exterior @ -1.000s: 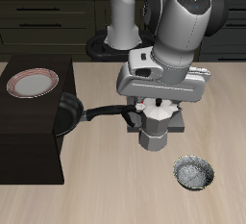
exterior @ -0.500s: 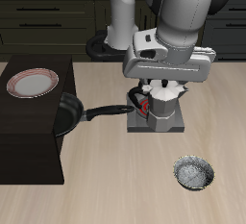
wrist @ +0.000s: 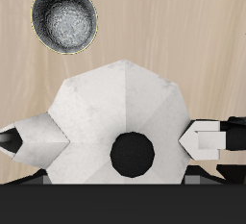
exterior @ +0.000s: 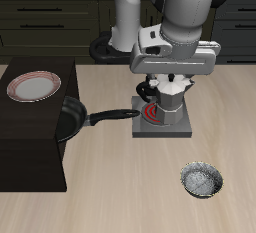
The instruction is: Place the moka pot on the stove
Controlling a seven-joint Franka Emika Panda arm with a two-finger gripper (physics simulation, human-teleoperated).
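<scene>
The silver faceted moka pot (exterior: 172, 103) hangs in my gripper (exterior: 173, 85), which is shut on its upper part. The pot is upright over the right side of the stove (exterior: 176, 127), a flat grey hotplate whose red coil (exterior: 150, 111) shows beside the pot. I cannot tell whether the pot's base touches the hotplate. In the wrist view the pot's pale faceted top (wrist: 115, 103) with its black lid knob (wrist: 132, 154) fills the space between my fingers (wrist: 204, 137). The stove is hidden there.
A black frying pan (exterior: 67, 118) lies beside the stove, its handle reaching toward it. A plate (exterior: 33, 85) rests on a dark low cabinet (exterior: 30, 162). A small grey speckled bowl (exterior: 202, 180) sits nearer the table's front edge and also shows in the wrist view (wrist: 64, 18).
My gripper has carried the moka pot up and back, away from the table's front edge. The pot now stands higher over the stove and the red coil shows more.
</scene>
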